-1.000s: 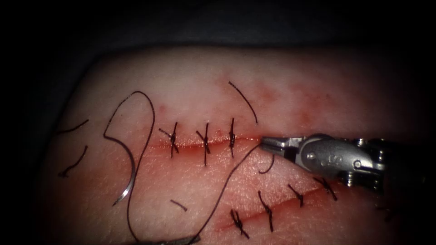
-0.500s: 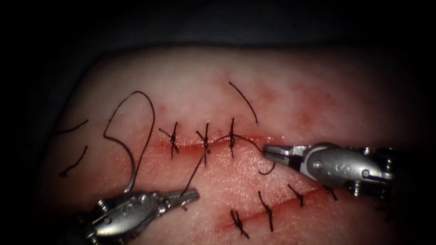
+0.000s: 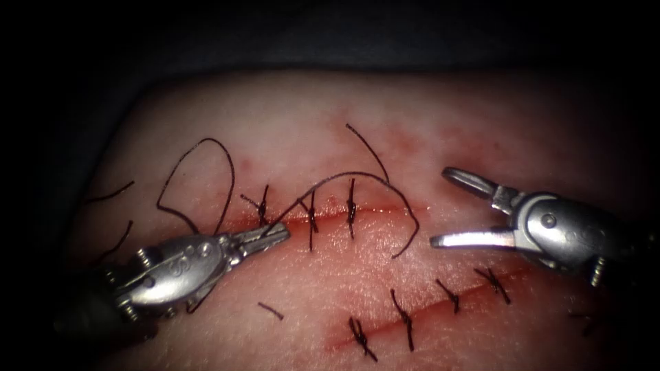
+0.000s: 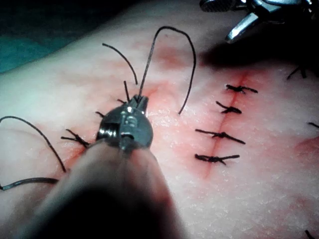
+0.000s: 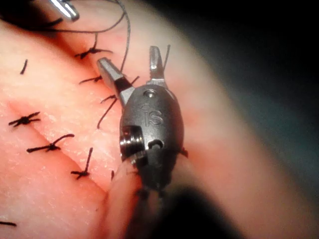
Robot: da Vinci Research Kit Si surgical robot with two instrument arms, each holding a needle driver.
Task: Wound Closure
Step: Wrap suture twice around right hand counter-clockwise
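The left tool (image 3: 278, 233), at the lower left of the frame, is pinched on the thread (image 3: 357, 175) just beside the cut (image 3: 330, 214) in the tissue (image 3: 440, 124), while the right tool (image 3: 447, 206) at the right is spread wide and nothing is held in it. The needle is partly hidden under the left tool. If the thread is tugged hard, the stitches (image 3: 351, 206) could be torn, or the loose end (image 3: 405, 244) could be snagged.
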